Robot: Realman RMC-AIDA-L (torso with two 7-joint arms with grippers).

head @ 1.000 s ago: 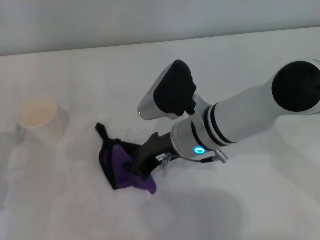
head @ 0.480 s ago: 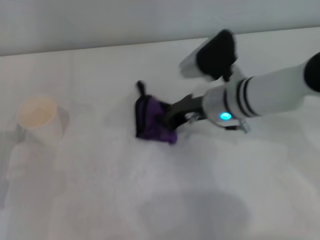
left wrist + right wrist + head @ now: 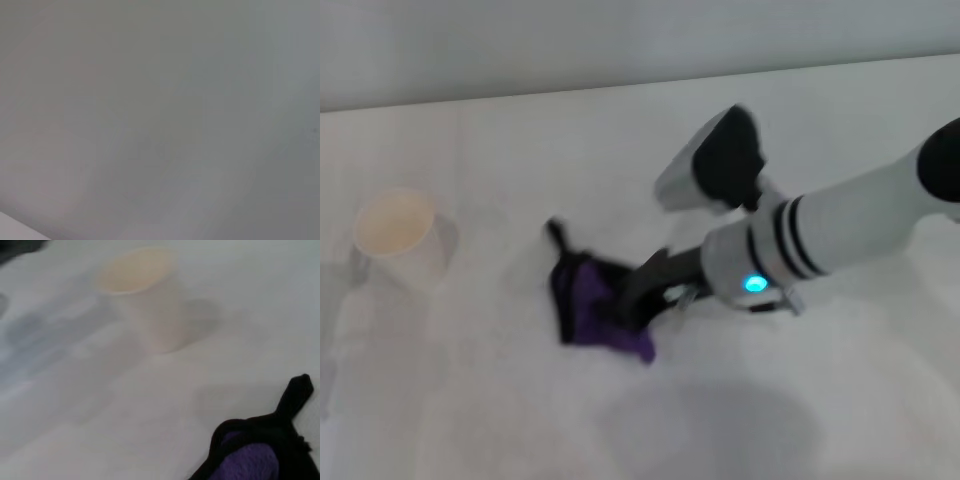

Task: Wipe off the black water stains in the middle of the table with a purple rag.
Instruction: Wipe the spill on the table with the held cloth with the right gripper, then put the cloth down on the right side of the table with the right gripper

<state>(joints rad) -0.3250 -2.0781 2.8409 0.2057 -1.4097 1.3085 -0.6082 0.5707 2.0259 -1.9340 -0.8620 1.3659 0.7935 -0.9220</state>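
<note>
Head view: right pincer (image 3: 625, 305) presses down on purple rag (image 3: 588, 305), bunched on white bench (image 3: 470, 400) near centre; paper cup (image 3: 392, 232) well apart at 9 o'clock. Right wrist view shows rag's black loop tab, not the pincer. Pincer's opening: cannot tell. Left wrist view: blank grey only.

Your only standing obstacle is the white paper cup (image 3: 395, 236), upright at the table's (image 3: 800, 420) left side, well apart from the purple rag (image 3: 592, 308). The right gripper (image 3: 625, 310) and its forearm span the middle-right. Near the robot, and between cup and rag, the surface lies open.
</note>
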